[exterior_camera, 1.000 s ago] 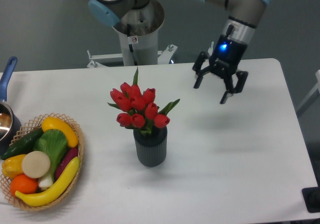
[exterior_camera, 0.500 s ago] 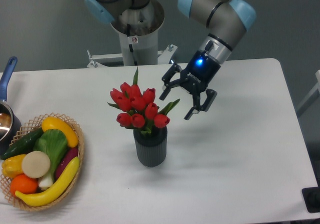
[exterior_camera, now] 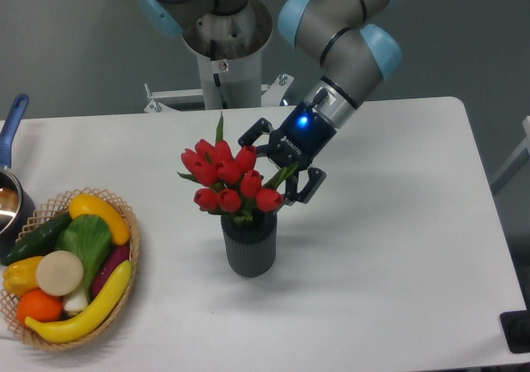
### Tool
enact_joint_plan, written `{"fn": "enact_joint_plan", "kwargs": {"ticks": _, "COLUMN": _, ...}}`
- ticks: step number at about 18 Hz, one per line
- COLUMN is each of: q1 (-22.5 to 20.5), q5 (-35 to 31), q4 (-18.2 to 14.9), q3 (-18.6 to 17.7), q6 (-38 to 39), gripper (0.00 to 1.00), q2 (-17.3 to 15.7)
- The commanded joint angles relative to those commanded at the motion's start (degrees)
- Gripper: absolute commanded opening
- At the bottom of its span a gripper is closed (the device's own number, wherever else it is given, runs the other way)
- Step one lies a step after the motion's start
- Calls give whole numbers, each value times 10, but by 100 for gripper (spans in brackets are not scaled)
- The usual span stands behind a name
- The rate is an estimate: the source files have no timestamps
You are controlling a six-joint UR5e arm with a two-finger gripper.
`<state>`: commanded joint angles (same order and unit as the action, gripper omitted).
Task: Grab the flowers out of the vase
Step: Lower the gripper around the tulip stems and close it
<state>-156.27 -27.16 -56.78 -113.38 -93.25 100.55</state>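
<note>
The gripper (exterior_camera: 277, 163) is right at the bunch, jaws spread wide, one finger up by the top right blooms and the other down by the green leaf on the right side. Nothing is held: the fingers reach around the right edge of the flowers (exterior_camera: 225, 177) but have not closed on them.

The flowers sit upright in the vase (exterior_camera: 249, 243), near the middle of the table (exterior_camera: 397, 248), red heads fanned out wider than the vase mouth, stems running straight down into it. That is the relation that matters here: the bunch lies to the left of the jaws in this view, and its long axis runs up and down, while the gripper comes in from the right at a slant, wrist tilted down toward the blooms.

My read is that the jaws need to straddle the stems or the tight lower heads, then lift straight up along that axis. Whether the fingers are already touching petals cannot be told from here.

Off to the left, a basket (exterior_camera: 131, 241) of vegetables sits well apart.
</note>
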Motion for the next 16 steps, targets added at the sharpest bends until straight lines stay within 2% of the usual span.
{"fn": "enact_joint_plan", "kwargs": {"ticks": 3, "q1": 4, "q5": -1, "q4": 17, "q3": 0, "q6": 0, "gripper": 100, "q2": 8}}
{"fn": "enact_joint_plan", "kwargs": {"ticks": 9, "q1": 12, "q5": -5, "q4": 19, "q3": 11, "q6": -1, "gripper": 99, "q2": 16}}
{"fn": "enact_joint_plan", "kwargs": {"ticks": 12, "q1": 12, "q5": -7, "q4": 20, "q3": 11, "q6": -1, "gripper": 71, "q2": 16}}
{"fn": "enact_joint_plan", "kwargs": {"ticks": 16, "q1": 11, "q5": -7, "q4": 20, "q3": 11, "q6": 0, "gripper": 51, "q2": 15}}
